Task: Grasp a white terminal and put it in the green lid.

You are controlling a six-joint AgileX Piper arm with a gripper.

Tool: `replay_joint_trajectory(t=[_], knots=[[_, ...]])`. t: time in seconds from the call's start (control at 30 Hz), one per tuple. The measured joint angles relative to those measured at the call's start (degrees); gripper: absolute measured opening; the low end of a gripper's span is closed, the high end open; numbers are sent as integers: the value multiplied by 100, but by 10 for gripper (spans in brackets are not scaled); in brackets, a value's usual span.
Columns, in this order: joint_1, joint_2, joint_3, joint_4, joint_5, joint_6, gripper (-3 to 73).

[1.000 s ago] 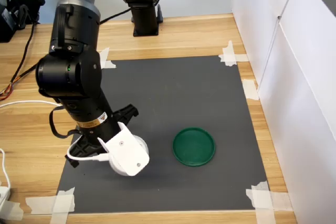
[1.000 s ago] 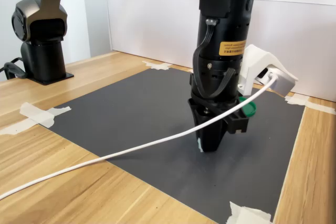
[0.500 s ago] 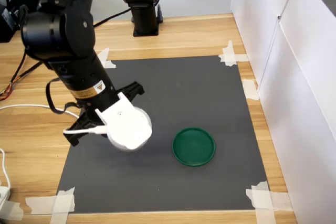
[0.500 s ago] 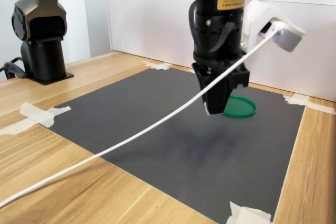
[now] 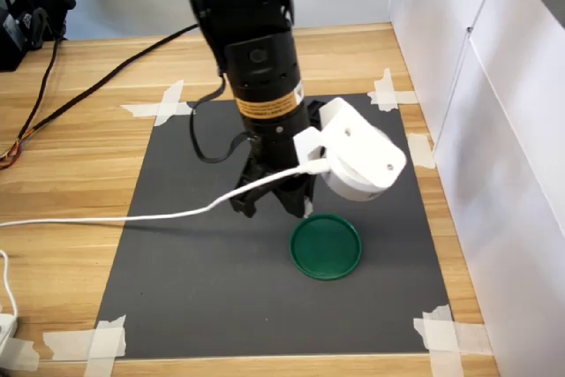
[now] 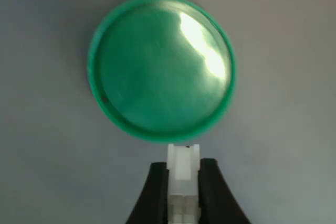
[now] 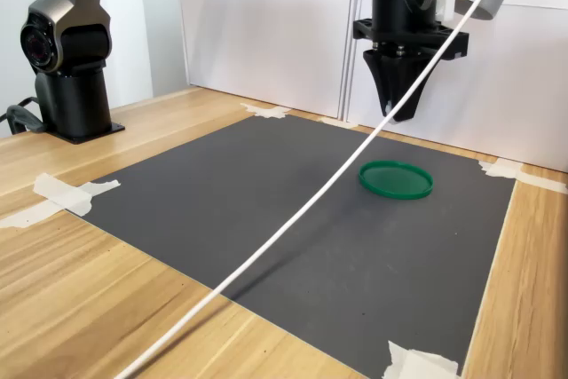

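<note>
**Carrying the terminal over to the lid – line up, then lower**

I've got the white terminal (image 6: 183,167) pinched between the gripper (image 6: 183,182) jaws, closed snug on its sides, top end poking out past the tips. Green lid (image 6: 161,67) lies flat on the dark mat (image 5: 203,271), empty, w/ the terminal just off its rim in the wrist view. In the second exterior view the gripper (image 7: 401,111) hangs well above the lid (image 7: 396,179). I'd centre over the lid first, drop low, then let go, so the piece doesn't bounce off. White cable (image 7: 293,219) sags across the mat; I'd watch it.
</note>
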Motion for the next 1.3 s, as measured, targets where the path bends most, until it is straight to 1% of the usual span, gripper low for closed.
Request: replay_joint_trajectory(t=[0.1,0.27,0.5,0.6,0.73,0.83,0.9,0.97,1.03,1.1,1.13,1.2,1.3], knots=[[177,0,371,-144,-348,49,90],[234,5,990,-221,-931,147,90],[234,16,1176,-222,-1578,236,90],[234,58,1176,-222,-1700,236,90],[234,239,1177,-234,-1625,288,90],[239,290,1177,-279,-1624,355,108],[239,290,1177,-332,-1639,384,138],[239,307,1177,-403,-1670,388,190],[239,330,1177,-403,-1670,388,238],[239,334,1177,-403,-1709,389,313],[239,334,1177,-403,-1735,394,364],[239,290,1182,-403,-1815,426,430],[239,84,1196,-403,-1965,483,472]])
